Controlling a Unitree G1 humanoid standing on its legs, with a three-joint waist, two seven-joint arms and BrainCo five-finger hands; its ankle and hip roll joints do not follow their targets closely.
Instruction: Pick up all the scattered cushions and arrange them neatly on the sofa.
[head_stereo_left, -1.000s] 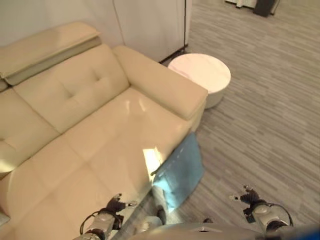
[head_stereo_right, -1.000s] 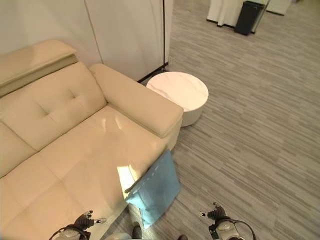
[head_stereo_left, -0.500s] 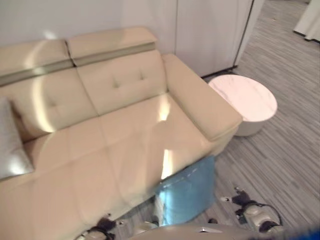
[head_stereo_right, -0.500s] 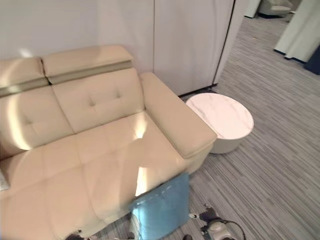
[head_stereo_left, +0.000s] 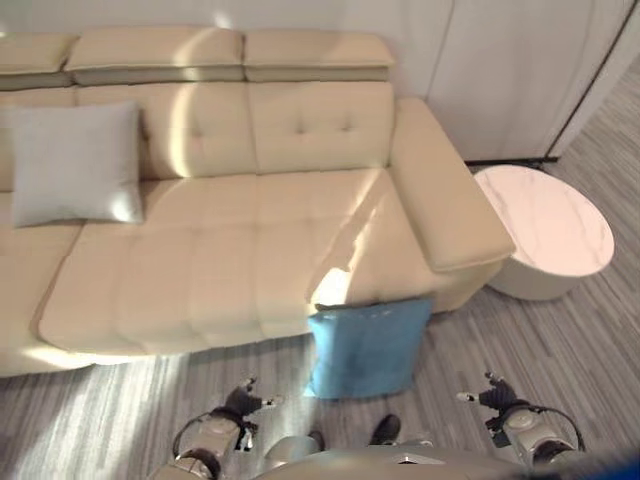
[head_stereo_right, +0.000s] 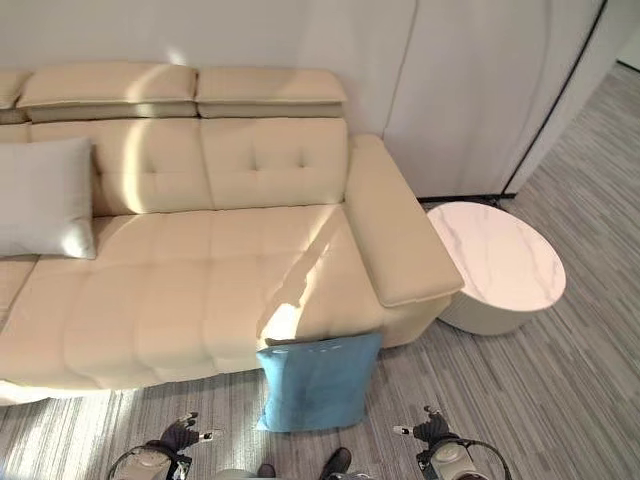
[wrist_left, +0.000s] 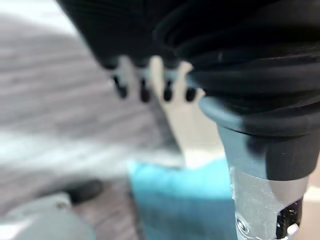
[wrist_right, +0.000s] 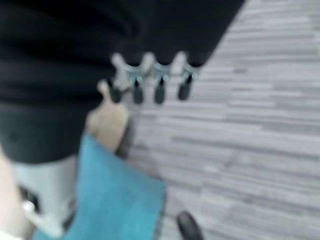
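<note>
So the blue cushion (head_stereo_left: 368, 347) is sitting on the floor (head_stereo_left: 560, 340), standing upright and leaning against the front edge of the sofa (head_stereo_left: 250, 250), close to the sofa's right end, just below the right armrest (head_stereo_left: 445, 195). Its top edge is touching the front of the seat where a patch of sunlight is falling. The grey cushion (head_stereo_left: 75, 165) is already up on the sofa, propped against the backrest toward the left end, well apart from the blue one.

Both hands are hanging low over the floor in front of the sofa. The left hand (head_stereo_left: 243, 402) is showing at the bottom edge of the head views, left of the blue cushion, with its fingers spread and relaxed, holding nothing. In its own wrist view the dark-tipped fingers (wrist_left: 145, 92) are pointing straight out in a row, with the blue cushion visible past them, not touching. The right hand (head_stereo_left: 495, 392) is hovering to the right of the blue cushion, also loose and empty, fingers (wrist_right: 159, 90) straight in its wrist view with bare grey floor beyond them and the blue cushion off to one side.

A round white side table (head_stereo_left: 548, 235) is standing on the floor just beside the sofa's right armrest, in front of the pale wall panels (head_stereo_right: 480, 90).
</note>
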